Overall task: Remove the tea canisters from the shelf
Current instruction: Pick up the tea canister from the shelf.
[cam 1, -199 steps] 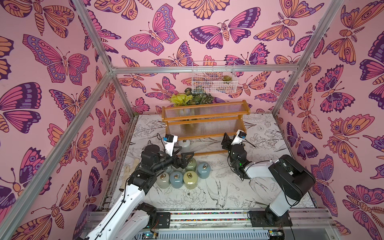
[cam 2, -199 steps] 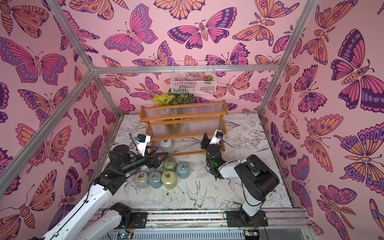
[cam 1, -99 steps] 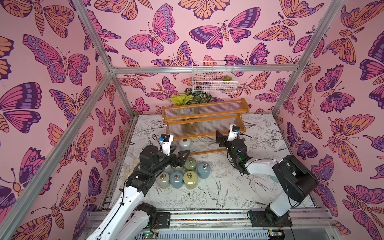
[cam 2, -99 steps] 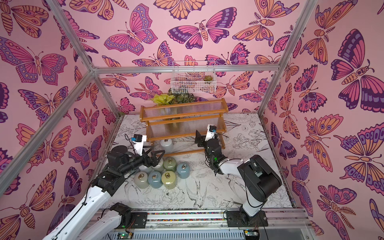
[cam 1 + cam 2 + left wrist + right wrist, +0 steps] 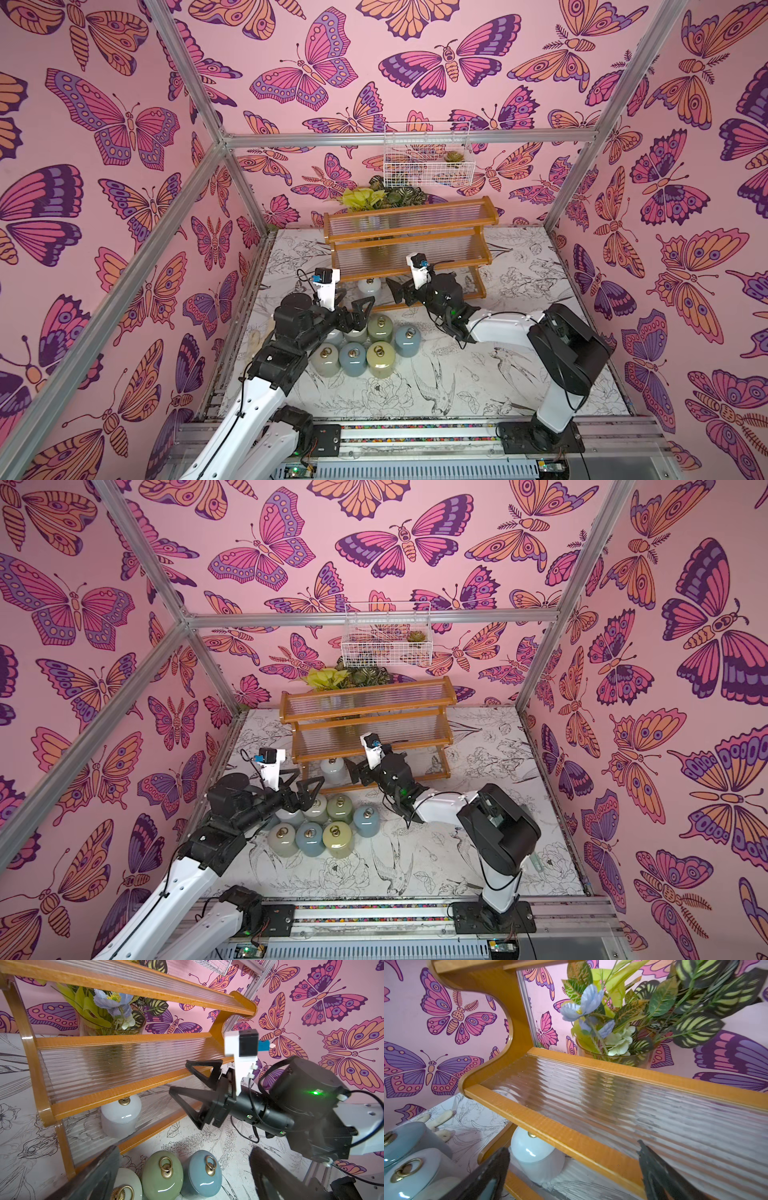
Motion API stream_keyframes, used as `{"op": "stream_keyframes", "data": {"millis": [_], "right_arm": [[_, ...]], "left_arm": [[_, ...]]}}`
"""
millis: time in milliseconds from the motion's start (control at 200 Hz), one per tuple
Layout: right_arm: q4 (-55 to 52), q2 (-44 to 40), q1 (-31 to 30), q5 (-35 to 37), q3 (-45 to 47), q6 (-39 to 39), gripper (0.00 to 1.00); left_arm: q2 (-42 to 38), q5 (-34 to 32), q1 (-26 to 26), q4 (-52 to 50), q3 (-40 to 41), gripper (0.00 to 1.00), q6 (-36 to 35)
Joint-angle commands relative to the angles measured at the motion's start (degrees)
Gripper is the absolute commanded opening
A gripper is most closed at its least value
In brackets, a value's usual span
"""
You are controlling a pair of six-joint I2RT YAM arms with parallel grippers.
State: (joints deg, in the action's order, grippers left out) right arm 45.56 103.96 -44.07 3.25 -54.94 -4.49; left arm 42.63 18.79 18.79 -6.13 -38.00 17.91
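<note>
One white tea canister [image 5: 369, 286] [image 5: 332, 767] stands on the lowest tier of the orange-brown shelf [image 5: 409, 239] [image 5: 365, 721], near its left end. My right gripper [image 5: 395, 291] [image 5: 355, 773] is open just right of it, not touching. In the right wrist view the canister [image 5: 535, 1153] sits under the middle tier, between the spread fingers [image 5: 496, 1163] and nearer one of them. Several tea canisters [image 5: 380, 359] [image 5: 309, 837] stand clustered on the table. My left gripper [image 5: 355, 301] [image 5: 305, 781] hovers open above the cluster's back row, holding nothing.
A glass vase of artificial flowers [image 5: 376, 199] stands behind the shelf. A white wire basket [image 5: 428, 164] hangs on the back wall. The shelf's upper two tiers carry nothing. Pale scraps [image 5: 440, 1120] lie on the table left of the shelf.
My right gripper has opened wider and swung left along the shelf front to the white canister. My left gripper has shifted slightly above the cluster.
</note>
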Motion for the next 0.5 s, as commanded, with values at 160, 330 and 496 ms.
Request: {"op": "stream_keyframes", "data": {"millis": [160,330,496], "right_arm": [[-6.42,4.86,-3.39,-4.02,-5.92,4.15,0.99],[-6.69,4.80,-4.53,-3.35,-5.49,3.88,0.99],[-6.78,3.13,-5.46,-3.29,-3.26,3.36,0.99]], "left_arm": [[-2.01,-0.27,-0.75,-1.30,0.91,1.00,-0.16],[-2.10,0.10,-0.91,-1.42,0.91,1.00,-0.21],[-2.16,0.28,-1.05,-1.41,1.00,1.00,-0.25]]}}
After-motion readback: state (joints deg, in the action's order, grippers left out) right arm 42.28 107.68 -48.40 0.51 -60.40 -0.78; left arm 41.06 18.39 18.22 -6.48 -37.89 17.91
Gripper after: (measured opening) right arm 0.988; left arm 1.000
